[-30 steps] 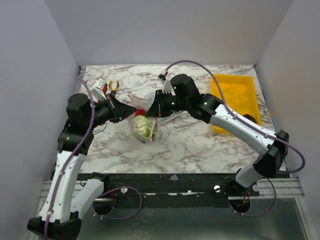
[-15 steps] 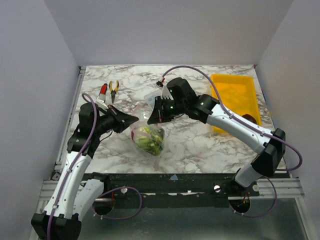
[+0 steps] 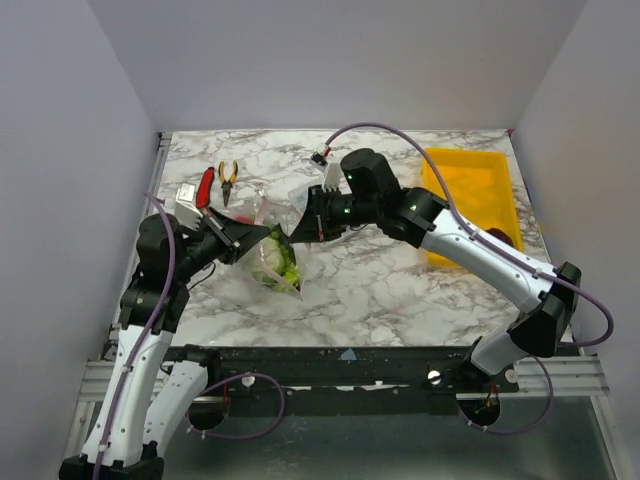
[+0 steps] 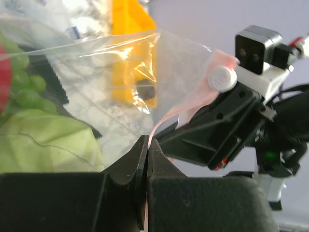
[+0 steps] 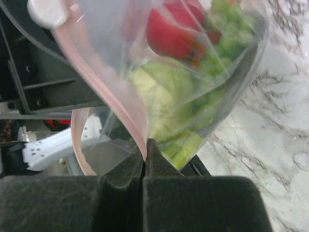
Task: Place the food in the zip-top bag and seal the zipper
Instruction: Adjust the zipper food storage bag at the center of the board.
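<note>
The clear zip-top bag (image 3: 275, 258) hangs between my two grippers above the marble table. Inside it lie the pale green cabbage ball (image 5: 164, 87), a red round fruit (image 5: 171, 26), green grapes (image 4: 24, 82) and long green pods (image 5: 186, 147). My left gripper (image 3: 262, 234) is shut on the pink zipper strip (image 4: 166, 116) at one end. My right gripper (image 3: 297, 232) is shut on the same strip (image 5: 108, 87) at the other end. A white slider knob (image 4: 221, 77) sits on the strip near the right gripper. The dark maroon piece lies in the yellow tray.
A red knife and yellow-handled pliers (image 3: 229, 181) lie at the back left of the table. A clear object lies behind the right gripper, near the middle. A yellow tray (image 3: 470, 200) stands at the right.
The bag has swung as it hangs between the grippers. Both grippers stayed shut on the strip. The left gripper turned nearly in place.
</note>
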